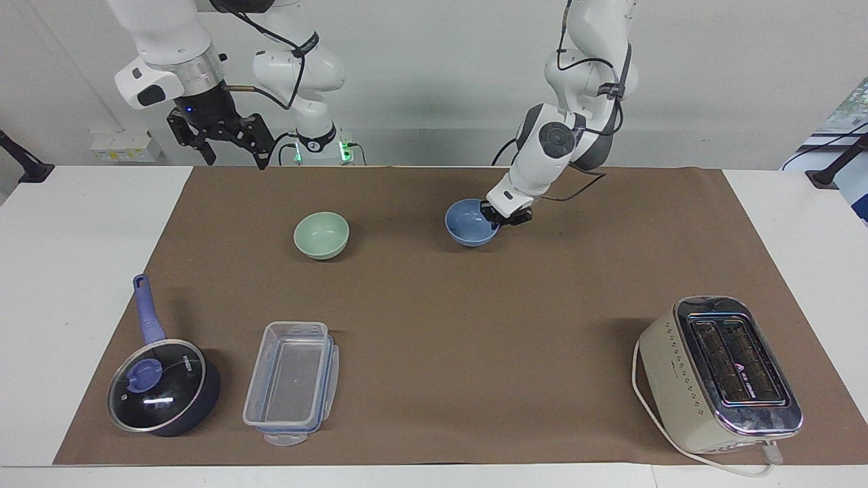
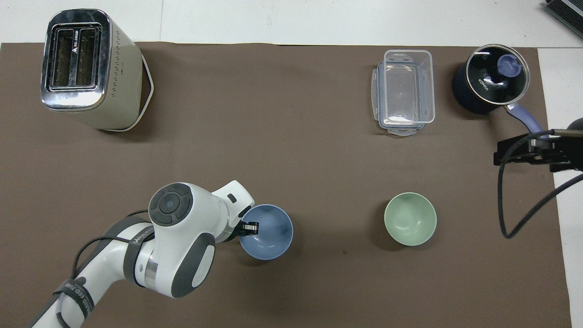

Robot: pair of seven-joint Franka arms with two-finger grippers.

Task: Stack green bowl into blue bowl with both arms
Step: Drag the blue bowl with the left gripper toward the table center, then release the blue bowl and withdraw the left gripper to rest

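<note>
Over the mat's middle, the left gripper (image 1: 493, 218) is pinching the blue bowl (image 1: 470, 225) by its rim, beside the resting green bowl (image 1: 321, 234); the right gripper (image 1: 227, 139) is waiting, jaws wide, empty.

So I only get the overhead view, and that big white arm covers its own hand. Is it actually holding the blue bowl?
Observer: Yes. In the facing view the left hand is shut on the rim of the blue bowl, gripping the side toward the left arm's end of the table.
Operator: And the black thing at my picture's edge?
Observer: That is the right hand, open and empty, raised well above the mat's edge at the right arm's end. That arm waits.
Operator: Where do the arms start?
Observer: Each rises from its own base at the robots' edge of the table, with a green light glowing beside it.
</note>
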